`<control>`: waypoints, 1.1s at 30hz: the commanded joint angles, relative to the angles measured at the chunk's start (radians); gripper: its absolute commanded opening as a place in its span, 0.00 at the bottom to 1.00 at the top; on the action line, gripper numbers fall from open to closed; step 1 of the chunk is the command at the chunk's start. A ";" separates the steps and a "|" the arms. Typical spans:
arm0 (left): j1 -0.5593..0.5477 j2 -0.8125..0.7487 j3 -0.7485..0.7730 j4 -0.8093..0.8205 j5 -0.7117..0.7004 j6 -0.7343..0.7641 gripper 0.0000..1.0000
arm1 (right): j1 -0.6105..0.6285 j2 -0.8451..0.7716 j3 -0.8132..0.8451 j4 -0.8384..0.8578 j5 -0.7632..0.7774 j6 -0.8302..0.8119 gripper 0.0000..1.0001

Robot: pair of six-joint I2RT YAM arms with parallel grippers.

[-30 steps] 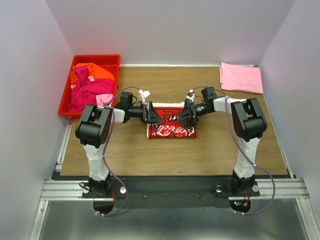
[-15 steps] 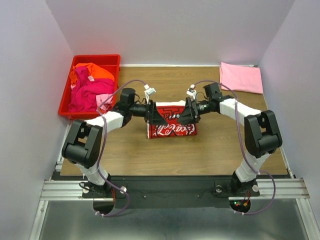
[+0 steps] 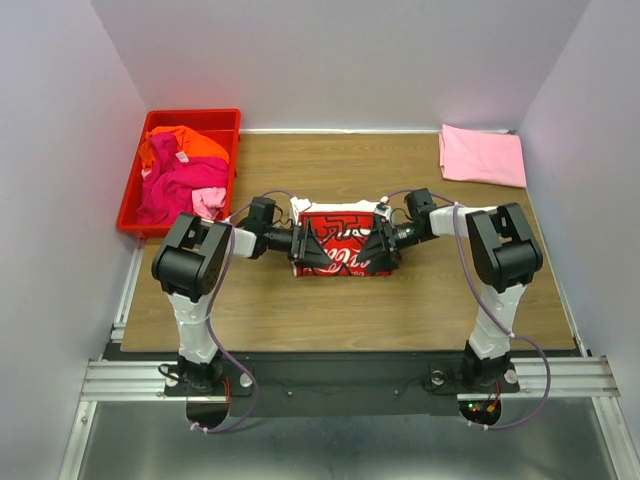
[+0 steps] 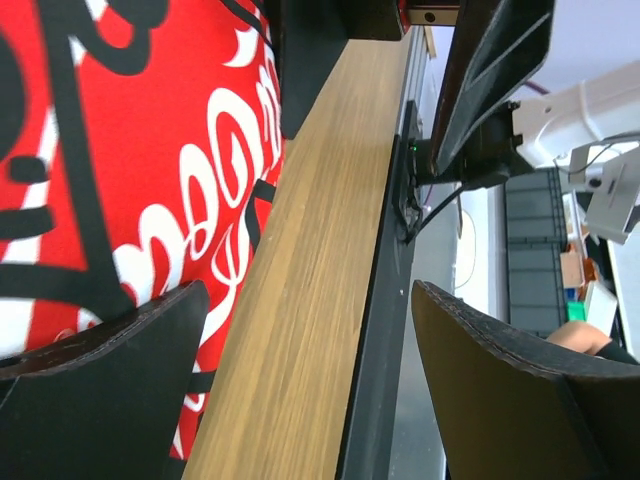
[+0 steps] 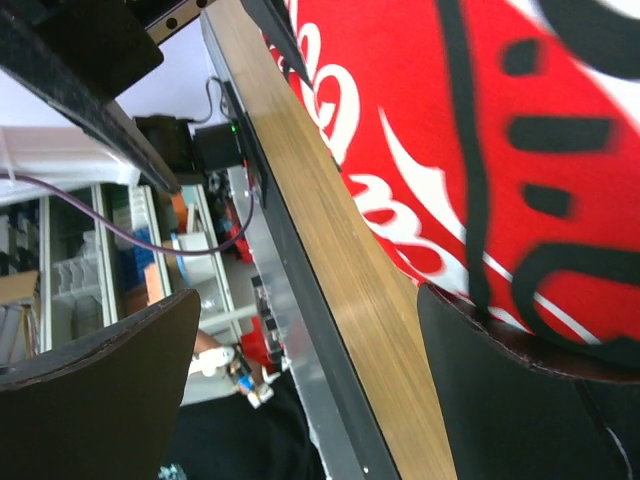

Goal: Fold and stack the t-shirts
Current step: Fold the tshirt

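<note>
The white t-shirt with the red printed graphic [image 3: 342,238] lies folded at the middle of the table. My left gripper [image 3: 308,250] is open at its left near corner. In the left wrist view [image 4: 310,300] one finger [image 4: 100,380] lies over the red print [image 4: 120,170] and bare wood shows between the jaws. My right gripper [image 3: 380,248] is open at the shirt's right near corner. In the right wrist view [image 5: 310,295] one finger [image 5: 520,390] lies by the print [image 5: 480,130]. A pale pink tee [image 3: 482,155] lies folded at the back right. Orange [image 3: 190,143] and magenta tees [image 3: 180,185] sit in the bin.
The red plastic bin [image 3: 130,200] stands at the back left of the table. Bare wood [image 3: 340,310] lies between the shirt and the near table edge. White walls enclose the table on three sides.
Both grippers have moved from the shirt's sides toward its near corners. Both elbows dropped outward, then rose again. More of the red print shows now.
</note>
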 commanded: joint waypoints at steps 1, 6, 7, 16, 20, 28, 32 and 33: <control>0.067 0.011 -0.024 -0.044 -0.053 0.065 0.96 | -0.035 0.005 -0.012 0.022 0.052 -0.053 0.95; 0.028 -0.149 -0.039 -0.177 0.026 0.259 0.99 | -0.031 -0.095 -0.012 0.006 -0.002 -0.029 0.95; 0.017 -0.171 -0.027 -0.250 0.040 0.289 0.99 | -0.022 -0.137 -0.010 0.006 -0.006 -0.021 0.95; -0.008 -0.164 -0.031 -0.295 0.032 0.306 0.99 | 0.080 -0.133 0.033 0.009 0.043 -0.004 0.95; 0.031 -0.083 -0.016 -0.295 0.004 0.343 0.99 | 0.069 -0.067 0.019 0.006 0.075 -0.051 0.94; 0.097 -0.026 0.028 -0.458 -0.028 0.495 0.99 | 0.021 -0.058 0.020 -0.011 0.087 -0.067 0.93; 0.100 -0.146 0.051 -0.602 -0.064 0.588 0.99 | 0.002 -0.176 0.004 -0.047 0.130 -0.071 0.93; 0.101 -0.177 0.062 -0.622 -0.077 0.605 0.99 | -0.008 -0.196 0.004 -0.058 0.130 -0.074 0.93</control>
